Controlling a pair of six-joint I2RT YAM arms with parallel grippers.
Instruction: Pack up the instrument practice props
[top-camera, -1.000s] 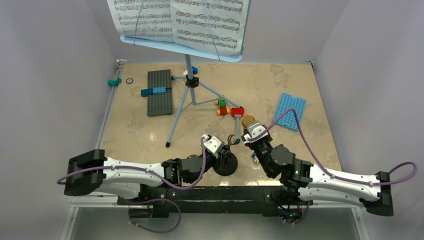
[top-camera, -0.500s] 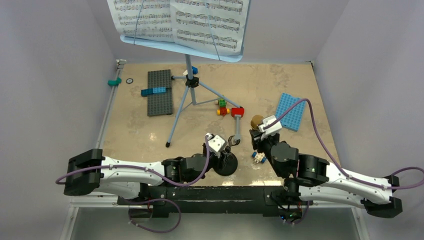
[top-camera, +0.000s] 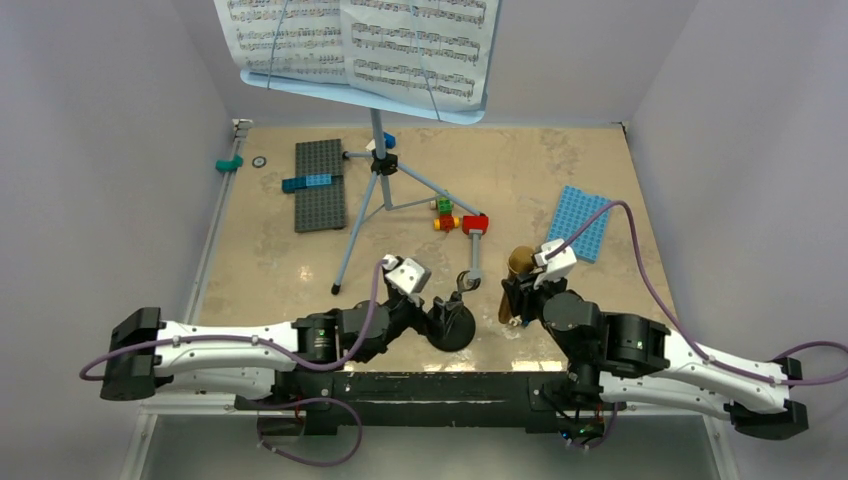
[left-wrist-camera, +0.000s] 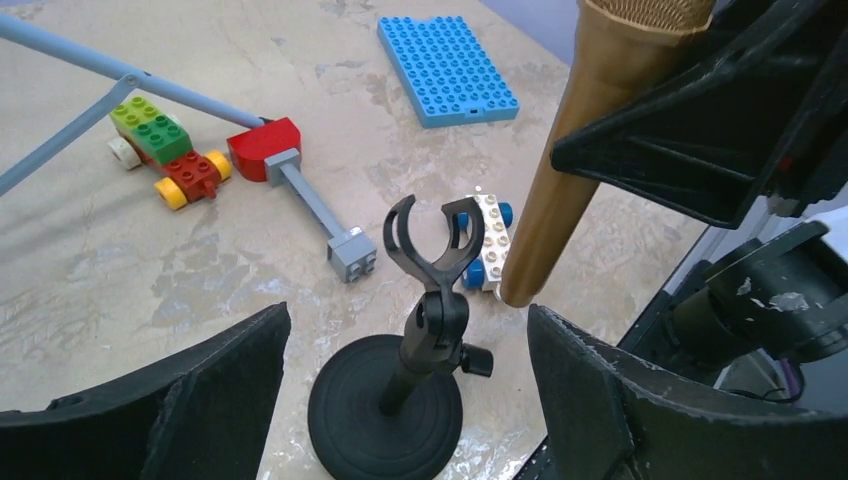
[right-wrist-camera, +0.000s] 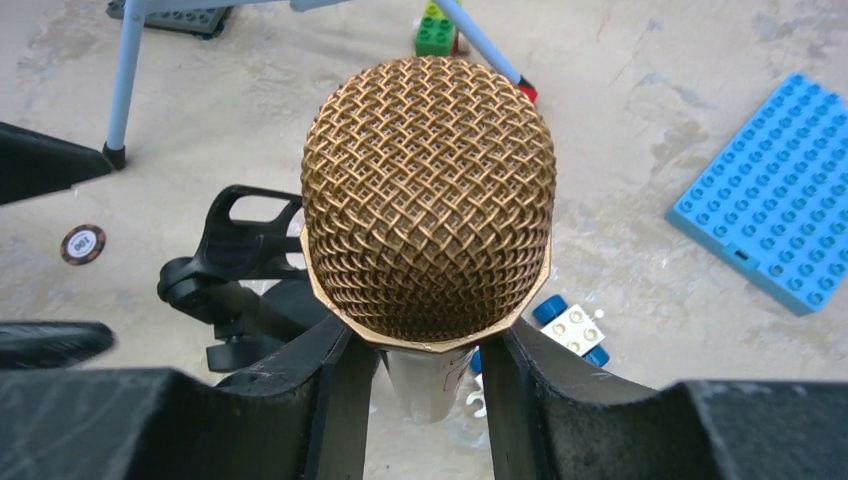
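The gold-brown microphone stands upright in my right gripper, which is shut on its handle below the mesh head. Its lower tip hangs well above the table to the right of the black mic stand. The stand's clip is empty. My left gripper is open, its fingers wide near the stand's clip without touching it. The light-blue music stand stands at the back on its tripod, holding white sheet-music pages.
A red brick with a grey bar and a small coloured brick car lie behind the mic stand. A white-and-blue wheeled brick lies by the microphone's tip. The grey baseplate is back left, the blue baseplate right.
My left gripper has opened, let go of the mic stand and moved up a little. The right gripper has lowered the microphone a little and turned it upright.
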